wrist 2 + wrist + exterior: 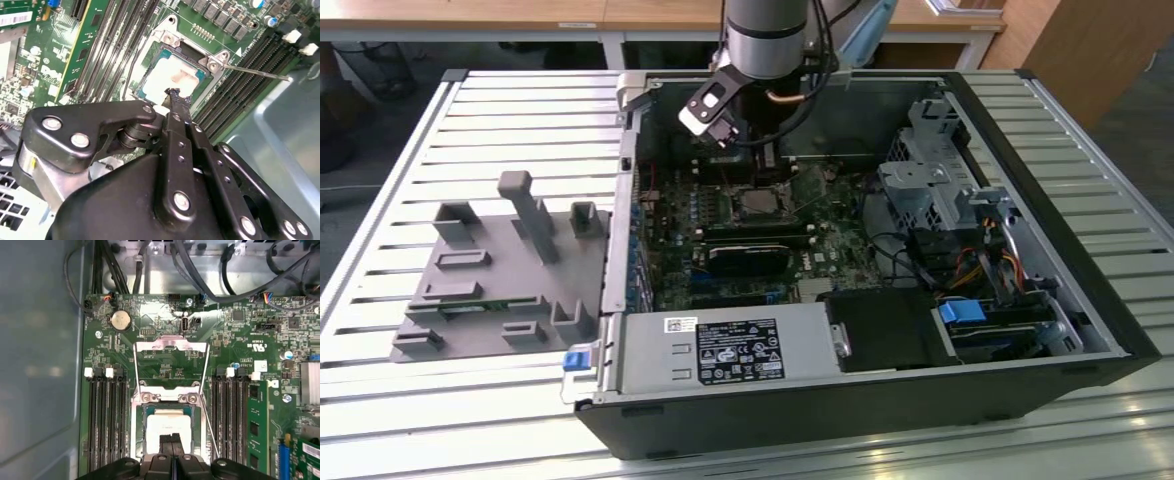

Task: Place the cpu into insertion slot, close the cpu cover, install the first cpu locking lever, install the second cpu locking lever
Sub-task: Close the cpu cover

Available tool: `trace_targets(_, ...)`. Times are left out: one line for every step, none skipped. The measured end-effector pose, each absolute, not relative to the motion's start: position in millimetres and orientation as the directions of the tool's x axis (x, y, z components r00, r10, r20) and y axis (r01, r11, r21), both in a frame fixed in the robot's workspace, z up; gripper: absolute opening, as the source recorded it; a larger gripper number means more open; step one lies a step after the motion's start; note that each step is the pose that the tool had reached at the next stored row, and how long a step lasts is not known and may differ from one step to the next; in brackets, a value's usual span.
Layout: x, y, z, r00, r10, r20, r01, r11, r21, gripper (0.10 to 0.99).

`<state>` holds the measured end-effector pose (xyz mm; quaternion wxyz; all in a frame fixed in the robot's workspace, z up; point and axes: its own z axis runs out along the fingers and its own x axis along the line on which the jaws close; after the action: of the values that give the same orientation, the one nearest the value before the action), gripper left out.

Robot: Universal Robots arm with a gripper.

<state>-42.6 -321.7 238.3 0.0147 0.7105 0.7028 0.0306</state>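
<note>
- First wrist view: cpu [167, 422] lies flat inside the insertion slot [150, 399], pale face up, between the memory-slot banks.
- Handling (judged): light, thin, stiff, w/ a smooth metal top that is likely slippery. The underside and socket contacts are prob. fragile, so it should be held by two opposite edges and never pressed hard on the face.
- cpu cover [170, 346] is swung open, away from the slot, w/ green board showing through its window. It looks like thin springy sheet metal on a hinge, best pushed at the free edge.
- Gripper [171, 440]: fingertips are together w/ only a hairline seam and nothing between them. They sit at the cpu's near edge — touching or just above, can't tell which.
- Second wrist view: jaws together again, the tip coming to one narrow point over the cpu's edge. A thin locking lever [255, 72] sticks out sideways from the socket corner, unlatched.
- Exterior view: arm reaches down into the open computer case [1067, 300], gripper low over the slot at mid-board. A grey fixture [494, 280] sits well apart on the exterior view's left.
</note>
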Motion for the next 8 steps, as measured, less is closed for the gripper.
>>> trace_targets(-43, -322, 241, 0.01, 1.0, 0.023, 0.998, -0.012, 0.064, 0.106)
trace_targets(-43, -322, 244, 0.01, 1.0, 0.023, 0.998, -0.012, 0.064, 0.106)
trace_targets(-43, -322, 246, 0.01, 1.0, 0.023, 0.998, -0.012, 0.064, 0.106)
trace_targets(-43, -322, 248, 0.01, 1.0, 0.023, 0.998, -0.012, 0.063, 0.106)
trace_targets(-43, -322, 250, 0.01, 1.0, 0.023, 0.998, -0.012, 0.063, 0.106)
trace_targets(-43, -322, 253, 0.01, 1.0, 0.023, 0.998, -0.012, 0.063, 0.106)
trace_targets(-43, -322, 255, 0.01, 1.0, 0.023, 0.998, -0.012, 0.062, 0.106)
trace_targets(-43, -322, 258, 0.01, 1.0, 0.023, 0.998, -0.012, 0.062, 0.106)
